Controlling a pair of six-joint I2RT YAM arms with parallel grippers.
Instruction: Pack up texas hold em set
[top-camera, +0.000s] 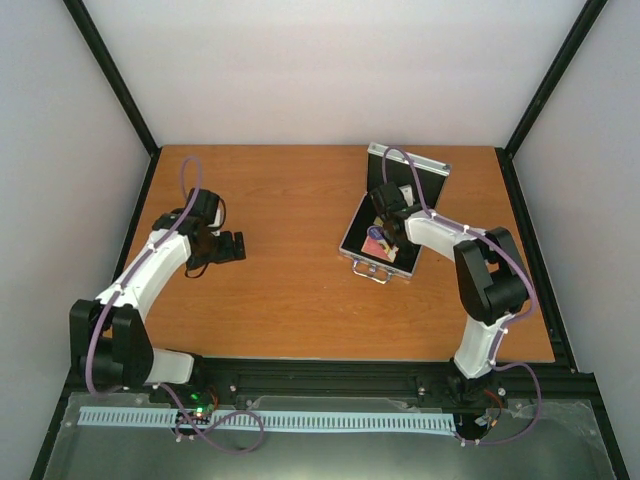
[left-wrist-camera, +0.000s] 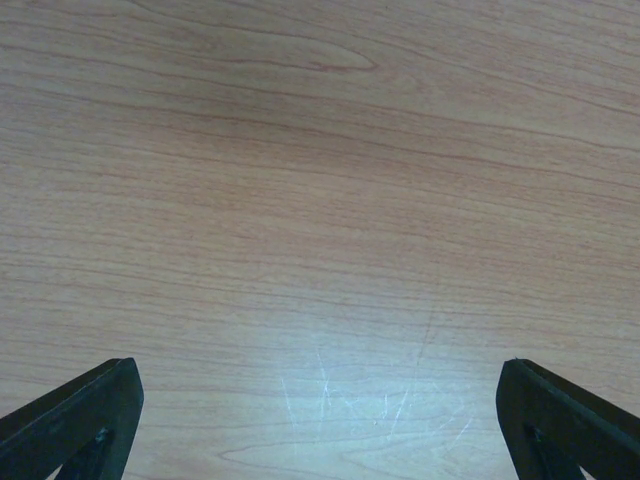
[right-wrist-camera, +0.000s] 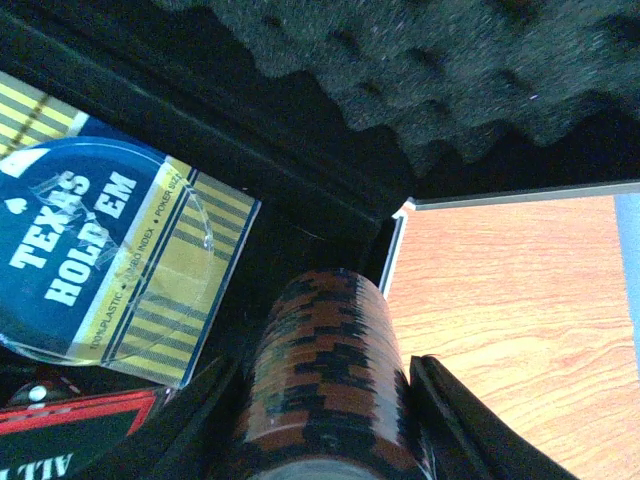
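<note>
In your right wrist view, the right end effector (right-wrist-camera: 325, 420) is clamped on the dark cylinder (right-wrist-camera: 325, 350), one finger against each side of its red-and-black banded wall. The cylinder sits inside the case (right-wrist-camera: 396, 240), close to the silver rim at its 3 o'clock.

At the cylinder's 10 o'clock lies the blue-gold deck (right-wrist-camera: 175, 300), flat on the black lining, with the clear disc (right-wrist-camera: 110, 240) resting on top of it. At 8 o'clock, just beside the left finger, you see a corner of the red deck (right-wrist-camera: 70, 425). Beyond the cylinder at 12 o'clock rises the lid's egg-crate foam (right-wrist-camera: 420, 80), which closes off that side.

Your left end effector (left-wrist-camera: 318, 370) hangs over bare wood with its fingers spread wide and nothing between them, well apart from the case.

From above, the open case stands at about 2 o'clock on the desk (top-camera: 290, 290), its handle (top-camera: 370, 270) turned toward the arm bases and its lid raised on the far side. The left end effector is at 9 o'clock. The desk is orange-brown wood grain, scuffed lightly under the left wrist. Pale wall panels (top-camera: 330, 70) between black frame posts (top-camera: 110, 75) enclose it.
</note>
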